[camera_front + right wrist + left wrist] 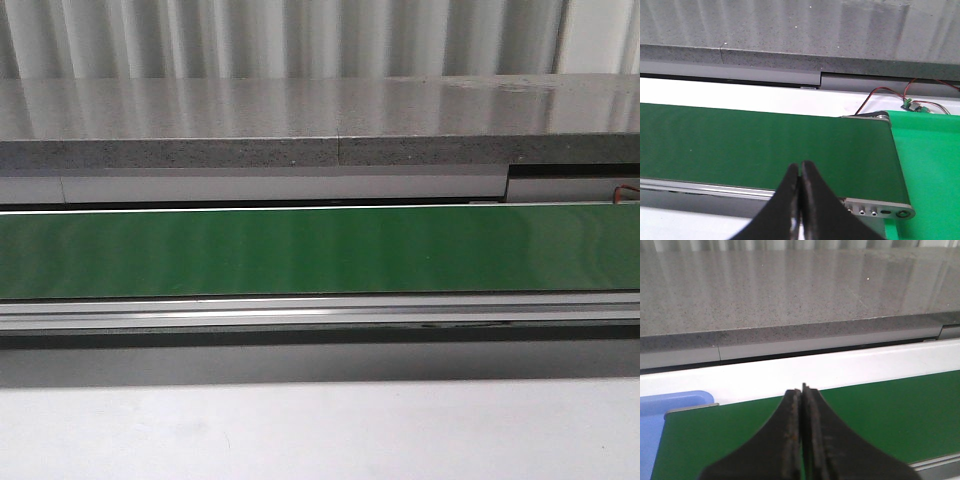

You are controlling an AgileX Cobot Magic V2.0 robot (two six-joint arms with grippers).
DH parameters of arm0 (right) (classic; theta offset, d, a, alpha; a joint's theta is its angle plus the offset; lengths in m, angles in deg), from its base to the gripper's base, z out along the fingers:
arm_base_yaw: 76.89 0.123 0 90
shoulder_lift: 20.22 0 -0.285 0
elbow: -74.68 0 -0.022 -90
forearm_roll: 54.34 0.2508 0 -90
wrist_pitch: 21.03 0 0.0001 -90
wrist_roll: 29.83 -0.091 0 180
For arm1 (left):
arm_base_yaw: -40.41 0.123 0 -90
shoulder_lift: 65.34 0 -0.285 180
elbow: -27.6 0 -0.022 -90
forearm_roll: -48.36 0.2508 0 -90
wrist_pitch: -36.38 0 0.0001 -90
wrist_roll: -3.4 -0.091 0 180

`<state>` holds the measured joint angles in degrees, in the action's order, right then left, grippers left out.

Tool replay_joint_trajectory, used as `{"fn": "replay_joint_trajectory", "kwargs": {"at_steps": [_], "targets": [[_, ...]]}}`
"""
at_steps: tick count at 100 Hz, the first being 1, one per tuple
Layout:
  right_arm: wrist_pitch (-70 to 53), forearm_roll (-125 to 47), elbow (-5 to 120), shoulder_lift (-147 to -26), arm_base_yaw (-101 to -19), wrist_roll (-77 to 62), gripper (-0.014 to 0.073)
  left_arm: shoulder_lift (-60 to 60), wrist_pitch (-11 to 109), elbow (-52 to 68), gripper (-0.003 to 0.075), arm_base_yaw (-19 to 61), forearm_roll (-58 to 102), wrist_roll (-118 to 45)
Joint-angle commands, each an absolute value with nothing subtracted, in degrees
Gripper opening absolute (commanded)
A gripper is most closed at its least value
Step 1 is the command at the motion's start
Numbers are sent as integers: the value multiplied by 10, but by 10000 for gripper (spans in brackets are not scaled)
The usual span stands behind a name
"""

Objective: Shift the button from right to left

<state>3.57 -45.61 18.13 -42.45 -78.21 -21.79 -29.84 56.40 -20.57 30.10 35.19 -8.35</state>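
A green belt (300, 250) is running left to right across the front view, bare along its whole visible length. Behind it a grey speckled counter (300, 125) is sitting against a ribbed white wall (300, 35). In front of the belt a metal rail (300, 312) is lying along its near edge, then a pale table (300, 430).

The button is not showing in any view, so I cannot tell where it is.

The left gripper (802, 395) is hanging over the belt's left end, its dark fingers (790, 430) pressed together with nothing between them. Just beside that belt end a blue tray (660, 405) is poking in, only a corner visible.

The right gripper (800, 167) is hanging over the belt's right end, its fingers (812, 200) also touching, holding nothing. Past that end a brighter green surface (925, 165) is lying. A small circuit board (912, 106) with red and black wires (875, 97) is sitting at its far edge, near the counter. The belt's end bracket (880, 210) is showing screw heads.

Neither arm is appearing in the front view.
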Motion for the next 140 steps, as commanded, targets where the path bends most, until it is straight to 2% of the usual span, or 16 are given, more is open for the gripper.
{"fn": "replay_joint_trajectory", "kwargs": {"at_steps": [1, 30, 63, 76, 111, 114, 140], "targets": [[-11, -452, 195, -429, -781, -212, -67, -327, 511, -208, -20, 298, 358, -77], [-11, -452, 195, -429, -781, -212, -67, -387, 479, -278, -20, 299, 361, -77], [-11, -452, 195, -429, -781, -212, -67, -406, 356, -361, -20, 302, 389, -69], [-10, -452, 195, -429, -781, -212, -67, -440, 364, -394, -20, 318, 479, 43], [-10, -452, 195, -429, -781, -212, -67, -585, 364, -512, -20, 354, 484, 38], [-10, -452, 195, -429, -781, -212, -67, -603, 397, -510, -20, 358, 484, 38], [-10, -452, 195, -429, -781, -212, -67, -598, 433, -509, -20, 359, 487, 38]]}}
